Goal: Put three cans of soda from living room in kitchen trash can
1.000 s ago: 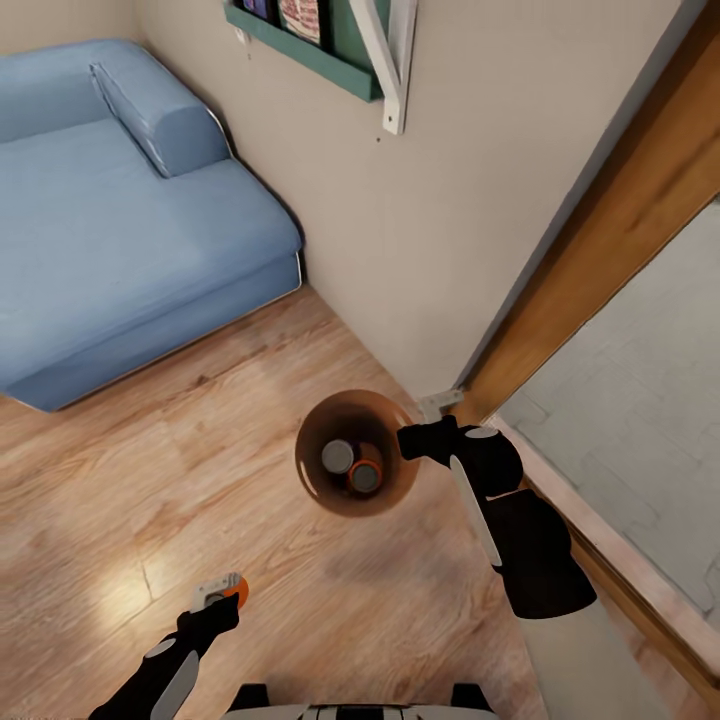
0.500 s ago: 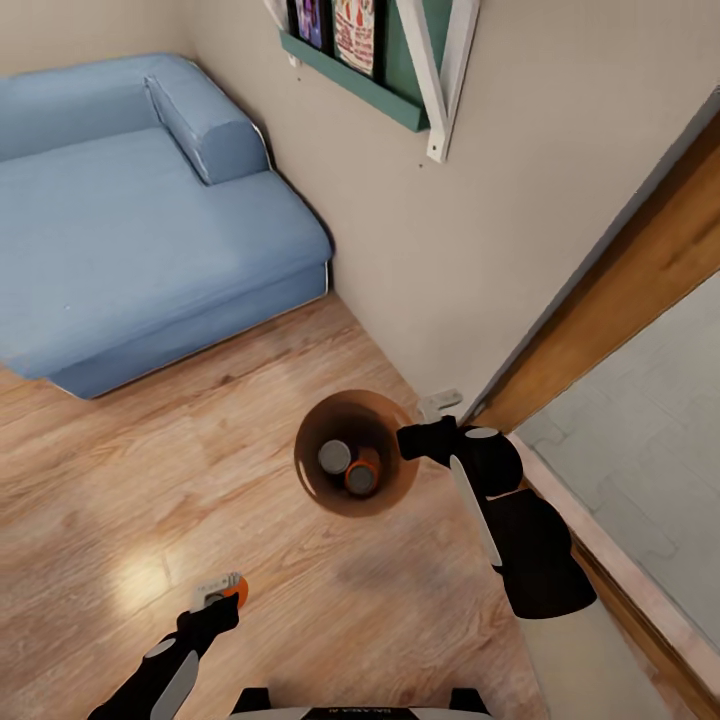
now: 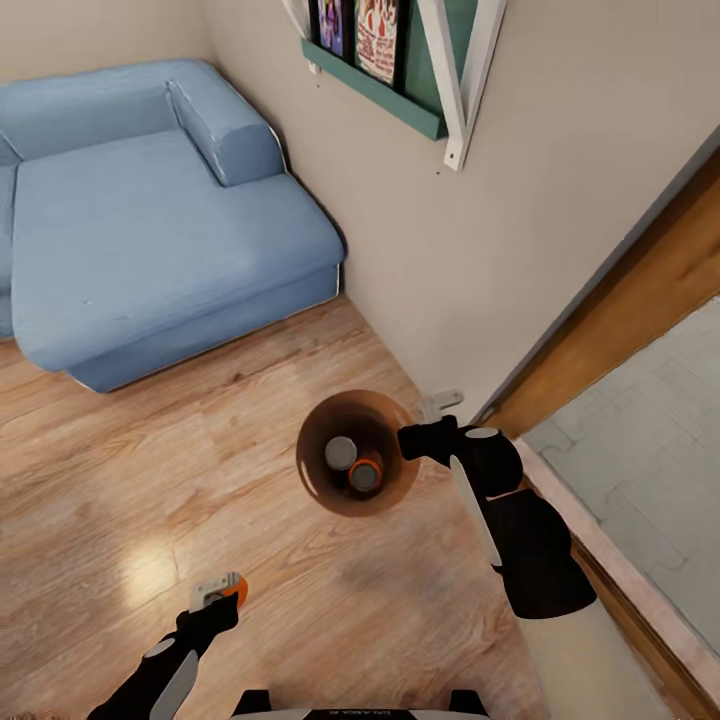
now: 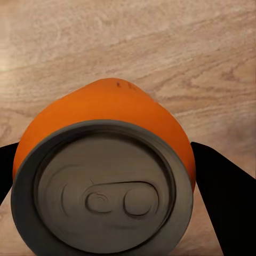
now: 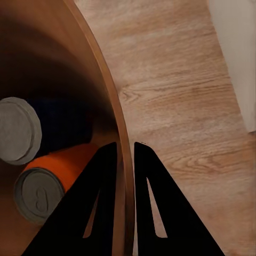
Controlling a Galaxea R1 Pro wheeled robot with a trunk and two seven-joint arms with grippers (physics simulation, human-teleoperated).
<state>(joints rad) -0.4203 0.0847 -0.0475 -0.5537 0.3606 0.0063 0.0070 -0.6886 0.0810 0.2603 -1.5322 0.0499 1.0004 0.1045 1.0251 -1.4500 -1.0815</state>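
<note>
The right tool (image 3: 412, 441) is clamped on the bin's rim (image 5: 109, 106), one finger inside the wall and one outside, the brown edge pinched between them. Just inside that rim, at the bin's (image 3: 320, 478) bottom, lie two cans: an orange can (image 3: 366, 472) nearest the right tool's fingers (image 5: 93, 213), its grey top facing up, and a blue can (image 3: 341, 452) touching it on the far side, its body dark in the bin's shadow. The bin hangs from this grip above the wood floor (image 3: 150, 480).

The left tool (image 3: 212, 597) is closed on a third can (image 4: 104, 176), orange with a grey top and pull tab, a black finger (image 4: 221, 197) on each side of it. It is held low over the floor, well apart from the bin.

Ahead of the bin, on the right tool's side, stands a pale wall (image 3: 520, 200) with a green shelf (image 3: 385, 90) on a white bracket. A blue sofa (image 3: 150, 220) sits far out past the left tool. Just outside the right arm runs a wooden door frame (image 3: 640, 300), with grey floor (image 3: 650, 470) past it.
</note>
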